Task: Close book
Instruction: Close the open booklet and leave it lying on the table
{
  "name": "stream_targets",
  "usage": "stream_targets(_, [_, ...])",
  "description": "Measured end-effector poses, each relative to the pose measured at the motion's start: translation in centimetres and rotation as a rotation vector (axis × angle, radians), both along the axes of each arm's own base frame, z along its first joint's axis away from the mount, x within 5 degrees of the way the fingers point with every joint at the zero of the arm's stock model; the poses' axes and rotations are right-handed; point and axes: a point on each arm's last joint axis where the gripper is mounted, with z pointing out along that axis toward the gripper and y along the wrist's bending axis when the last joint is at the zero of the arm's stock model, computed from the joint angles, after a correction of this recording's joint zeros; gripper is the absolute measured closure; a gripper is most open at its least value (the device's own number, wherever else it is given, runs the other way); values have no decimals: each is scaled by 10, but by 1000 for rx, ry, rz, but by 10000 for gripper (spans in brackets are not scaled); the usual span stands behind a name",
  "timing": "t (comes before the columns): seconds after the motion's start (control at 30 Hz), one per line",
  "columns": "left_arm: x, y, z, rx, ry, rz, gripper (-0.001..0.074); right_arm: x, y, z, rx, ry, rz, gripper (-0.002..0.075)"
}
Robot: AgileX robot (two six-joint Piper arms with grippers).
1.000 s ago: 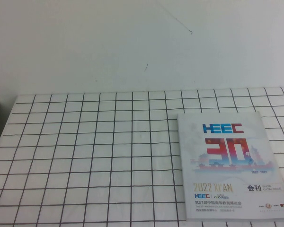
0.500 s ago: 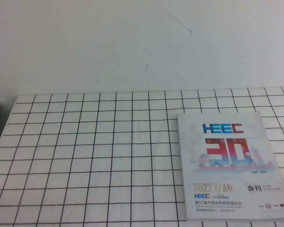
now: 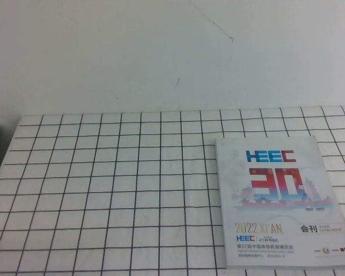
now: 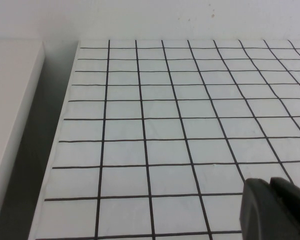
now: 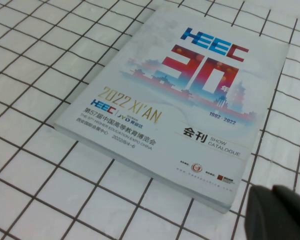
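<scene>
A pale catalogue-style book with "HEEC 30" on its cover lies closed and flat on the right side of the gridded table, near the front edge. Neither gripper shows in the high view. In the right wrist view the book fills the middle, and my right gripper hovers just off its near corner, dark fingertips pressed together with nothing between them. In the left wrist view my left gripper hangs over bare grid squares at the table's left side, also shut and empty.
The white tablecloth with black grid lines ends at a left edge, beyond which a dark gap and a white ledge run alongside. A plain white wall rises behind the table.
</scene>
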Motion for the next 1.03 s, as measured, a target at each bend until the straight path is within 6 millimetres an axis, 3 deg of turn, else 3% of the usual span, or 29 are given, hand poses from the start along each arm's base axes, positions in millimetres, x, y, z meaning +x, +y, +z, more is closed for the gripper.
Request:
stream_targets(0.23, [0,0,1,0,-2,0,738,-1,-3,-7,-35,-53,-6,729])
stream_targets(0.5, [0,0,0,0,0,0,738,-8,-17,-27,-49,-297,-159,729])
stream_targets(0.73, [0,0,0,0,-1,0,738,-6,-21,-75,-7,-237,-284,729])
stream_targets(1.03, [0,0,0,0,-2,0,738,-6,-22,-76,42,-221,-318,729])
